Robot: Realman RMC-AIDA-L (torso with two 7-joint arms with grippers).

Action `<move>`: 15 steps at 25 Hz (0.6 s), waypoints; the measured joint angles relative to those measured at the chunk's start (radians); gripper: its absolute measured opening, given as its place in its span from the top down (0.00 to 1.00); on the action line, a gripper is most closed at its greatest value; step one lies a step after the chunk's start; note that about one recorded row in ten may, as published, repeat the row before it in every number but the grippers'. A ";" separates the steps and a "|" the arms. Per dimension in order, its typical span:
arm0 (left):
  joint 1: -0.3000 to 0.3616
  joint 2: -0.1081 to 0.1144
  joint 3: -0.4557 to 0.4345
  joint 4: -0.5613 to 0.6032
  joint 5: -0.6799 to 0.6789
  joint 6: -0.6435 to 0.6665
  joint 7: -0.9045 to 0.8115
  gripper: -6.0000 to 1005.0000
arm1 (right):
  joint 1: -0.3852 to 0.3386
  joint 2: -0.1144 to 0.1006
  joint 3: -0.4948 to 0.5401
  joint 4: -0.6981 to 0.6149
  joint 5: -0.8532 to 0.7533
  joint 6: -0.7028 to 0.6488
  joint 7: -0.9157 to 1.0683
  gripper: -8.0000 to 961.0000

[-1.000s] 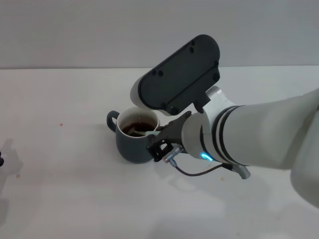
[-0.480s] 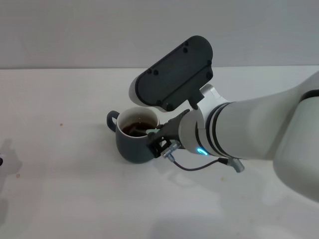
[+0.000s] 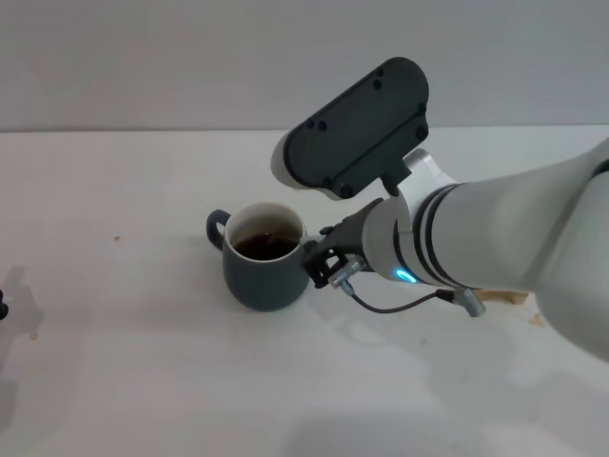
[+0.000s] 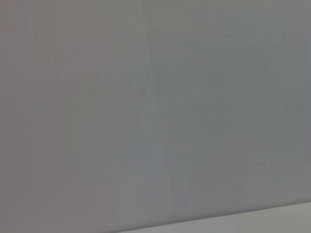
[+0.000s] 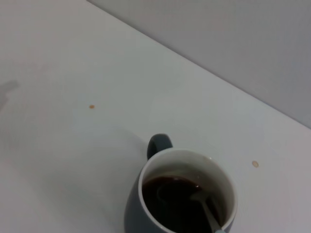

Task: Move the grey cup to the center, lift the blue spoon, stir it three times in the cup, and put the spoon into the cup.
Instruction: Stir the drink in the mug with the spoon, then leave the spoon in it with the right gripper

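The grey cup (image 3: 264,269) stands near the middle of the white table with its handle to the left and dark brown liquid inside. It also shows in the right wrist view (image 5: 182,194). The blue spoon (image 5: 208,214) stands in the liquid with its metal neck leaning toward the rim on my right gripper's side; only the start of its pale handle shows. In the head view a bit of the spoon's handle shows at the cup's right rim. My right gripper (image 3: 321,267) is just beside the cup's right rim. Only a dark sliver of my left gripper (image 3: 3,307) shows at the table's far left edge.
A wooden block (image 3: 501,298) peeks out from under my right forearm at the right. Small brown spots (image 3: 116,238) mark the table. The right arm's dark camera housing (image 3: 354,129) hangs above and behind the cup. The left wrist view shows a grey wall and a strip of white table.
My right arm has shifted to the right and a little up, away from over the cup's mouth. The pale spoon handle seen at the rim earlier still shows in the head view.
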 joint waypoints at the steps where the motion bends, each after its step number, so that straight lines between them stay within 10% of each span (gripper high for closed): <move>1: 0.000 0.000 0.000 0.000 0.000 -0.001 0.000 1.00 | 0.000 0.000 0.000 0.000 0.000 0.000 0.000 0.83; 15: -0.002 -0.003 0.001 -0.012 0.000 -0.006 0.000 1.00 | 0.004 0.007 -0.039 0.030 0.009 0.003 -0.010 0.83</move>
